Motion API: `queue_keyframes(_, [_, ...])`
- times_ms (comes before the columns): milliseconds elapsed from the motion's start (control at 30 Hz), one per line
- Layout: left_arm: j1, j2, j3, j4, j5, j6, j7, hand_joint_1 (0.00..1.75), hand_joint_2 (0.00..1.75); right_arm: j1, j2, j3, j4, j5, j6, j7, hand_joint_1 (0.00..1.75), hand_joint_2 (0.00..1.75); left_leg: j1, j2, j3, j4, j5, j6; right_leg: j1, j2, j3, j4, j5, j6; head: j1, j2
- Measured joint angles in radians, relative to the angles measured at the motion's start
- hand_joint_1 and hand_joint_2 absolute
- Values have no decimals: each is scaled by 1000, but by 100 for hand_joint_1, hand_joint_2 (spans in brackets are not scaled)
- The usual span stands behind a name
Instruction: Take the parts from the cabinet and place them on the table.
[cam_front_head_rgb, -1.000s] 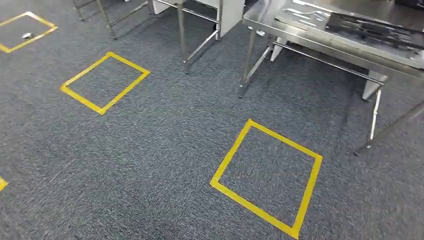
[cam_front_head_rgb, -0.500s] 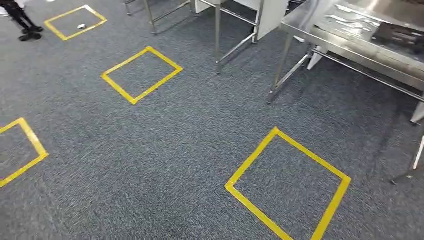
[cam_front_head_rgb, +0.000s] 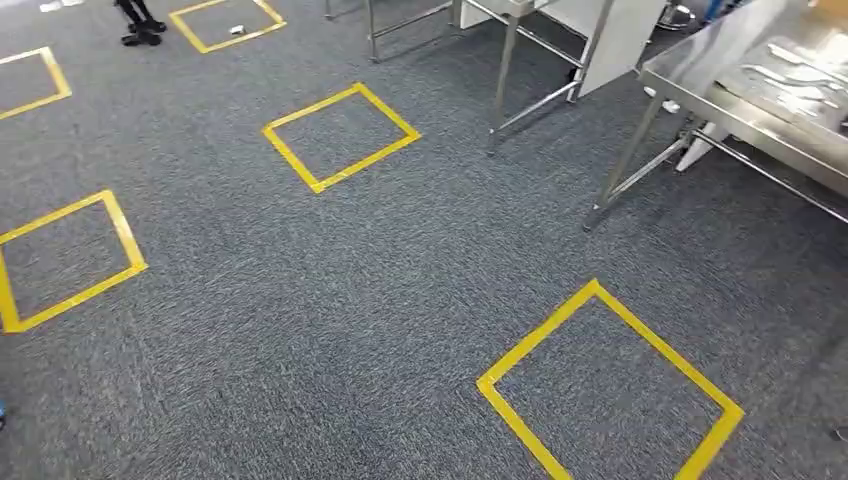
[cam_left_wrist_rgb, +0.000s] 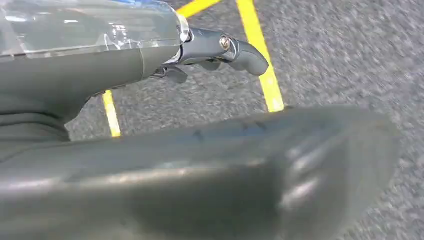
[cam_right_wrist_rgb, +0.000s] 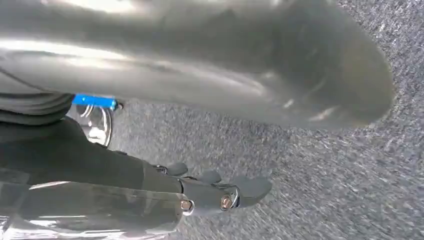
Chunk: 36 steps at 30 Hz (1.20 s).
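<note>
Since the robot is out on the open floor, the head view gives me mostly speckled dark grey carpet (cam_front_head_rgb: 330, 300) marked with squares of yellow tape (cam_front_head_rgb: 540, 333). A stainless steel table (cam_front_head_rgb: 715, 80) stands well ahead, toward the right hand's side, and a person's dark shoes (cam_front_head_rgb: 140, 30) are far off on the left hand's side. On that table top lie some pale, flat, narrow metal pieces (cam_front_head_rgb: 790, 72). I take them for parts of the kind the task means, though they are too small to make out properly. I cannot tell where the cabinet stands, so I cannot place the parts to be fetched any closer than that. If they are like those pieces, I would expect them to be thin, stiff, smooth and fairly light. They would probably slip under hard fingertips and be awkward to lift off a flat shelf. The best hold would be across the narrow width near the middle, thumb against fingers. In the left wrist view, the left hand (cam_left_wrist_rgb: 165, 60) hangs over the carpet beside a line of the tape. Its dark fingers (cam_left_wrist_rgb: 240, 50) reach out clear of the thick grey thumb (cam_left_wrist_rgb: 300, 165) and hold nothing. In the right wrist view, the right hand (cam_right_wrist_rgb: 165, 185) is the same, with its fingers (cam_right_wrist_rgb: 240, 192) spread away from the thumb (cam_right_wrist_rgb: 250, 65) and nothing between them but carpet. Neither hand has a part near it, and the pale pieces on the table are well apart from both.
</note>
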Motion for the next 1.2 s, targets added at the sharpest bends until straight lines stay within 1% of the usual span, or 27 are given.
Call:
queue_keyframes(67, [1, 0, -4, 0, -2, 1, 1, 0, 0, 0, 0, 0, 0, 0, 0, 0, 0, 0, 4, -29, 1, 8, -3, -9, -11, 16, 75, -169, 100, 4, 0, 0])
queue_keyframes(100, [1, 1, -5, 0, -2, 2, 1, 0, 0, 1, 0, 0, 0, 0, 0, 0, 0, 0, 5, -40, -3, 13, -7, -16, -19, 63, 106, -244, 122, 5, 0, 0])
queue_keyframes(133, [-1, 3, -6, -1, -2, 2, 2, 0, 0, 2, 3, 0, 0, 0, 1, 1, 0, 0, 0, -50, -11, 23, -8, -25, -17, 109, 111, -259, 108, 5, 0, 0])
queue_keyframes(233, [3, 3, -6, -1, -5, 2, 3, 0, 0, -1, 5, 0, 0, 1, 1, 3, 0, 0, 9, -86, -21, 15, 3, -49, -7, 73, 107, -252, 110, -14, 0, 0])
queue_keyframes(267, [5, 4, -6, -1, -5, 2, 3, 0, 0, -2, 8, 0, 0, 1, 2, 2, 0, 0, 9, -98, -27, 15, 4, -56, -14, 60, 109, -261, 115, -24, 0, 0])
queue_keyframes(333, [5, 5, -8, -1, -15, 1, 6, 0, 0, 1, 9, 0, 0, 3, 13, 0, 0, 0, 5, 2, -47, 70, -36, -57, -10, 32, 114, -268, 117, -41, 0, 0])
queue_keyframes(367, [1, 6, -12, -1, -19, -2, 8, 0, 0, 3, 10, 0, 0, 5, 18, -3, 0, 0, 6, 24, -84, 146, -78, -60, -5, 15, 113, -268, 116, -46, 0, 0])
queue_keyframes(400, [-2, 7, -16, -1, -24, -7, 9, 0, 0, 6, 12, 0, 0, 7, 24, -4, 0, 0, 6, 32, -128, 242, -123, -62, -1, -4, 113, -268, 115, -49, 0, 0])
queue_keyframes(433, [-1, 6, -19, -1, -27, -13, 9, 0, 0, 7, 13, 0, 0, 11, 29, -6, 0, 0, 6, 34, -161, 314, -149, -62, 3, -20, 112, -267, 113, -51, 0, 0])
queue_keyframes(467, [2, 6, -24, -1, -31, -21, 9, 0, 0, 6, 16, 1, 0, 16, 35, -8, 0, 0, 6, 36, -173, 347, -151, -62, 6, -33, 113, -267, 113, -53, 0, 0])
queue_keyframes(500, [4, 6, -27, -1, -31, -28, 10, 0, 0, 4, 16, 2, 0, 21, 37, -11, 0, 0, 6, 37, -159, 326, -131, -60, 9, -47, 114, -267, 111, -54, 0, 0])
queue_keyframes(567, [4, 7, -29, -1, -24, -41, 9, 0, 0, -3, 20, 6, 0, 32, 47, -14, 0, 0, 4, 48, -76, 176, -56, -50, 13, -70, 120, -267, 108, -53, 0, 0])
queue_keyframes(600, [2, 8, -29, -1, -23, -45, 9, 0, 0, -6, 21, 9, 0, 37, 48, -16, 0, 0, -1, 75, -27, 88, -22, -41, 16, -80, 123, -267, 106, -52, 0, 0])
queue_keyframes(633, [-2, 8, -29, -1, -22, -50, 7, 0, 0, -6, 22, 14, 0, 42, 49, -18, 0, 0, -14, 127, 3, 27, -28, -31, 21, -91, 125, -265, 102, -47, 0, 0])
queue_keyframes(767, [2, 5, -30, -1, -21, -58, 1, 0, 0, -17, 19, 30, 0, 62, 53, -18, 0, 0, -20, 87, -7, 17, -17, -15, 20, -127, 132, -271, 102, -31, 0, 0])
queue_keyframes(800, [4, 1, -30, 0, -19, -58, 0, 0, 0, -18, 14, 32, 0, 63, 53, -18, 0, 0, -5, 78, 8, 2, -6, -8, 16, -106, 133, -264, 91, -22, 0, 0])
queue_keyframes(833, [2, -8, -30, 0, -16, -59, -1, 0, 0, -16, 10, 34, 0, 63, 54, -17, 0, 0, -7, 70, 9, -4, -3, -4, 14, -48, 123, -238, 71, -17, 0, 0])
queue_keyframes(867, [-3, -10, -30, 0, -14, -60, -2, 0, 0, -15, 9, 35, 0, 64, 54, -16, 0, 0, -7, 60, 6, -4, 0, 1, 12, -17, 91, -173, 30, -17, 0, 0])
queue_keyframes(933, [-7, -16, -30, 0, -16, -60, 4, 0, 0, -10, 3, 36, 0, 63, 52, -21, 0, 0, -8, 36, 3, -2, 0, 2, 11, 0, 8, -6, -40, -13, 0, 0])
queue_keyframes(967, [-7, -18, -31, 0, -23, -59, 11, 0, 0, -8, 0, 36, 0, 63, 50, -25, 0, 0, -8, 24, 3, -1, 0, 2, 10, 1, -19, 43, -45, -11, 0, 0])
queue_keyframes(1000, [-6, -22, -32, 0, -26, -60, 18, 0, 0, -6, -2, 36, 0, 63, 49, -30, 0, 0, -7, 10, 5, -1, 0, 1, 7, 2, -23, 40, -23, -8, 0, 0])
queue_keyframes(1033, [-5, -24, -32, 0, -28, -60, 21, 0, 0, -5, -4, 36, 0, 63, 48, -32, 0, 0, -5, -3, 7, 1, -1, -1, 3, 2, -5, -5, 18, -6, 0, 0])
queue_keyframes(1067, [-5, -29, -32, 0, -32, -60, 23, 0, 0, -4, -7, 36, -1, 63, 49, -35, 0, 0, -3, -19, 8, 6, -4, -4, -2, 9, 32, -96, 75, -3, 0, 0])
queue_keyframes(1100, [-5, -32, -32, 0, -32, -60, 25, 0, 0, -3, -9, 36, -1, 63, 49, -37, 0, 0, 0, -33, 8, 13, -8, -11, -9, 32, 72, -190, 125, 1, 0, 0])
queue_keyframes(1133, [-6, -33, -33, 0, -32, -60, 26, 0, 0, 1, -9, 36, 0, 63, 49, -37, 0, 0, 0, -45, 0, 21, -13, -19, -19, 98, 91, -231, 120, 3, 0, 0])
queue_keyframes(1167, [-10, -33, -33, 0, -32, -60, 27, 0, 0, 0, -9, 36, -1, 63, 49, -37, 0, 0, -2, -55, -10, 34, -16, -26, -15, 110, 86, -243, 117, -2, 0, 0])
queue_keyframes(1200, [-10, -33, -33, 0, -32, -60, 27, 0, 0, -1, -9, 36, -1, 63, 49, -37, 0, 0, -2, -64, -17, 31, -11, -33, -14, 92, 83, -239, 117, -9, 0, 0])
